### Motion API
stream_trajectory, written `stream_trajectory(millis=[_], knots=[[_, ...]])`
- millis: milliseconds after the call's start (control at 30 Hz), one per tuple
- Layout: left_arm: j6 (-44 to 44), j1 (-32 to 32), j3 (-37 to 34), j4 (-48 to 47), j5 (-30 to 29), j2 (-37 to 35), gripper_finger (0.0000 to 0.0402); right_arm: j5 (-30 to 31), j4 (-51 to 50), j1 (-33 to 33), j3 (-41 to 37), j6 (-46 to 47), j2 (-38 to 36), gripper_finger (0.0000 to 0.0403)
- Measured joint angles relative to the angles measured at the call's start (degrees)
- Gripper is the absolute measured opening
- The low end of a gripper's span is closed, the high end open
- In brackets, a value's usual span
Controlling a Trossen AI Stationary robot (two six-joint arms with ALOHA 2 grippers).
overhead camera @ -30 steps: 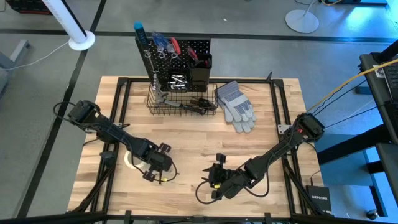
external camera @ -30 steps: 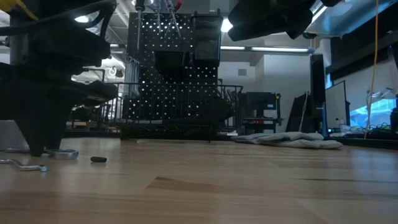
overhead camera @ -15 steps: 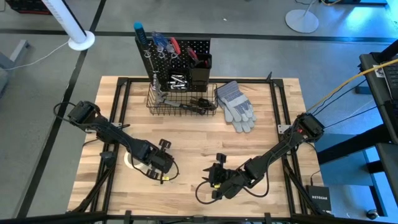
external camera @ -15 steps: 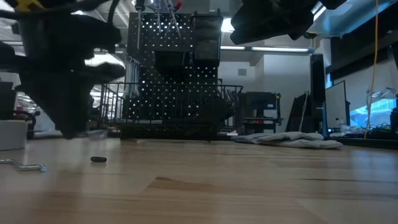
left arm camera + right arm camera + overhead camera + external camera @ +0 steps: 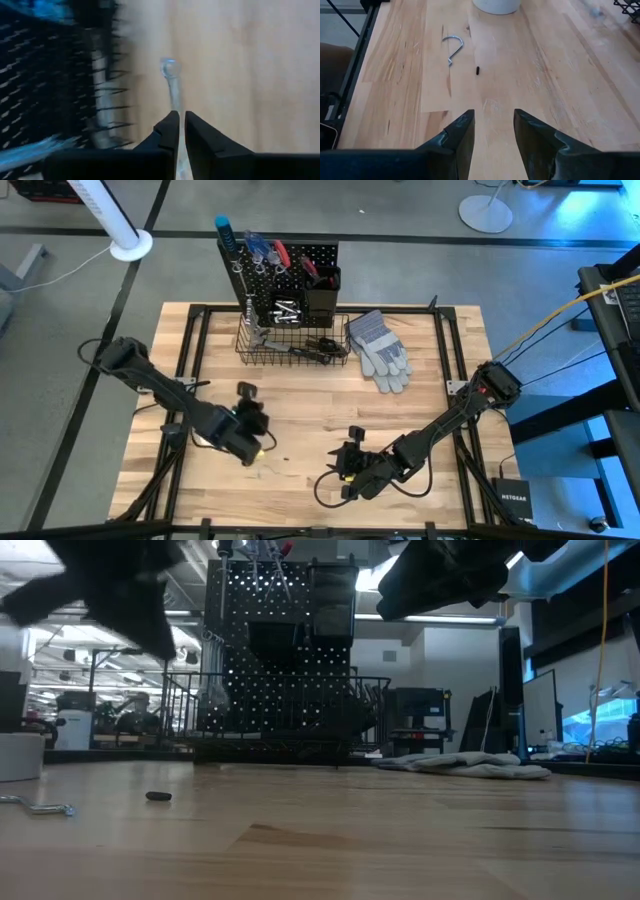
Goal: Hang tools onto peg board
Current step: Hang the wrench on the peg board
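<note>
**Left arm carrying a wrench toward the board**

Across the pale butcher-block wooden table (image 5: 300, 395) I read the scene from the big pieces down. At the far edge stands the upright black perforated metal peg board (image 5: 290, 265), with blue- and red-handled tools on its hooks and a black wire basket (image 5: 290, 345) of more tools at its foot. A pair of grey work gloves (image 5: 380, 350) lies just beside the basket.

My left gripper (image 5: 245, 410) is raised off the table, left of centre. In its wrist view (image 5: 180, 125) the fingers are pinched almost together on a slim silver wrench (image 5: 172, 85), whose shaft runs straight out ahead of the fingertips to a small ring end. What looks like the board's black grid fills one side of that blurred view. So the board lies to the left of the claw, and the wrench's long axis points forward from it. I judge that the ring end must lead onto a hook.

My right gripper (image 5: 492, 130) waits raised near the front edge with its fingers spread and nothing between them. Ahead of it lie a loose silver hook (image 5: 453, 47), a tiny dark bit (image 5: 477, 70) and a white tape roll (image 5: 496, 5). The left arm is nearer the board.
</note>
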Motion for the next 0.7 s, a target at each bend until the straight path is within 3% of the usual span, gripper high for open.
stream_trajectory(millis=[300, 433, 567, 700], knots=[[-4.9, 0.5, 0.1, -5.9, -9.8, -17.8, 0.0003, 0.0, 0.0, 0.0, 0.0, 0.0, 0.0, 0.0143], [-6.7, 1.2, 0.1, -3.2, -7.6, -23.5, 0.0012, 0.0, 0.1, 0.0, 0.0, 0.0, 0.0, 0.0143], [-11.5, 2.8, 0.1, -1.2, -5.5, -25.0, 0.0024, 0.0, 0.1, 0.0, 0.0, 0.0, 0.0, 0.0143], [-12.8, 7.2, -2.4, 5.6, 3.7, -24.0, 0.0066, 0.0, 0.3, 0.0, 0.0, 0.0, 0.0, 0.0143]])
